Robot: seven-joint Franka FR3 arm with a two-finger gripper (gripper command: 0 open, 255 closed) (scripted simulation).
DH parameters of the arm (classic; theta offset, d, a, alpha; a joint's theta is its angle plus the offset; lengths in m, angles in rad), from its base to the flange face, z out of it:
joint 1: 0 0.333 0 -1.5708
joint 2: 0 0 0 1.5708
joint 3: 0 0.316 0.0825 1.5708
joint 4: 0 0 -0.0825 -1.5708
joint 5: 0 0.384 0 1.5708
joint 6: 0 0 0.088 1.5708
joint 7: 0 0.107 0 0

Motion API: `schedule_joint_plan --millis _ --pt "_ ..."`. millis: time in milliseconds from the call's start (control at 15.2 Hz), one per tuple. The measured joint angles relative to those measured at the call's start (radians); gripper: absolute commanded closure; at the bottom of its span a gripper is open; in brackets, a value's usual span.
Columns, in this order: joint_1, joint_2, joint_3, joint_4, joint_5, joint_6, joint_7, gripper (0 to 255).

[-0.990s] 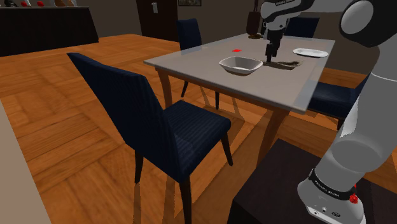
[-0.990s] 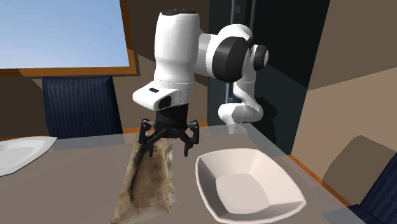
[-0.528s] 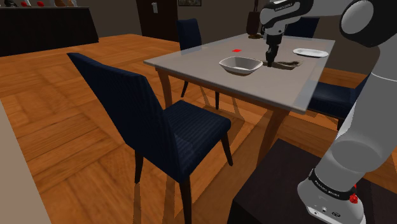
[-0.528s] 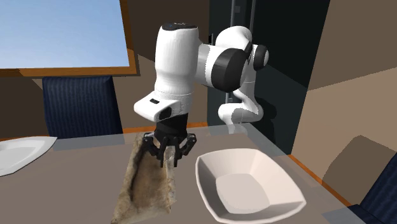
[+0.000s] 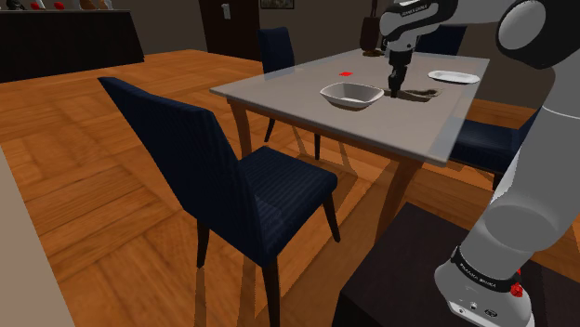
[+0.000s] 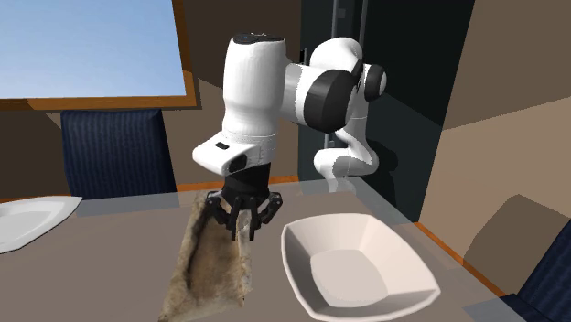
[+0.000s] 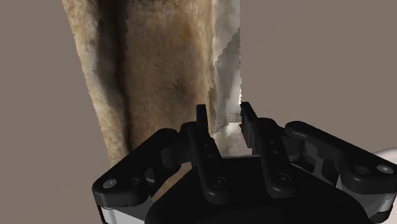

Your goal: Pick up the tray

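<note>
The tray, a long shallow trough with a rough, mottled brown surface and a paler side wall, lies flat on the grey counter. In the second exterior view it sits just left of a white square-cornered bowl, with a white plate well off on its other side. In the shoulder view the tray shows as a brown patch between the bowl and the plate, in the counter's nearer half. The white arm points straight down over the end of the tray nearest the stand. The black jaws are clenched on the tray's pale side wall, the one facing the bowl. In the wrist view that thin ragged edge of the tray stands pinched between the two fingertips, and the brown hollow runs away from them. A small red item lies on the counter beyond the bowl. Dark blue chairs stand round the counter.
</note>
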Motion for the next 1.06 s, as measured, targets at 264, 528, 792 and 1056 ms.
schedule_joint_plan --millis 264,528,792,1056 --pt "0.0 0.002 0.0 0.043 0.002 -0.042 -0.005 255" --pt "-0.001 0.006 0.0 0.099 0.005 -0.093 -0.012 255" --pt "-0.005 0.017 -0.003 0.166 0.012 -0.149 -0.025 255" --pt "-0.008 0.028 -0.004 0.229 0.018 -0.202 -0.034 255"
